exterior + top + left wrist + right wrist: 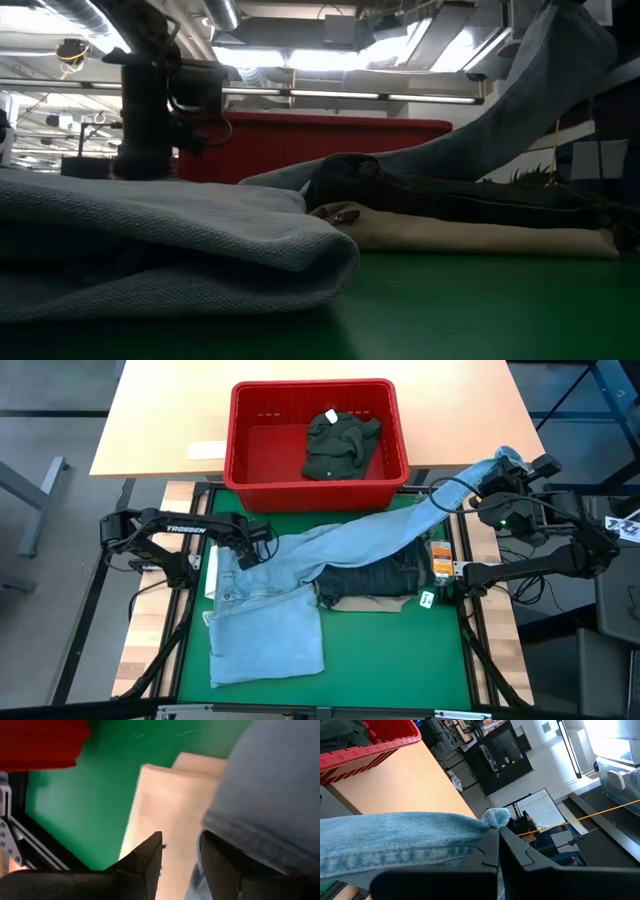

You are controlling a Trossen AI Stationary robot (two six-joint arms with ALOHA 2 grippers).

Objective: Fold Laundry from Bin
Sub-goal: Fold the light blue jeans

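Green surface (380,660) carries light blue jeans (265,635). Right end effector (498,836) is closed on one leg end, raised; left end effector (252,555) is open near the waistband.

A robotics lab or industrial workshop, not a home. Two dark robot arms are mounted on a black metal frame (468,622) around a green mat (400,650), set beside a pale wooden table (170,420). The low view shows a high ceiling with exposed silver ducts (75,22), pipes and long strip lights (330,60). Past the table edge, the right wrist view shows a black equipment rack (502,752), a white board (545,810), loose cables and a bright window. The floor around the rig is bare grey concrete (50,510).
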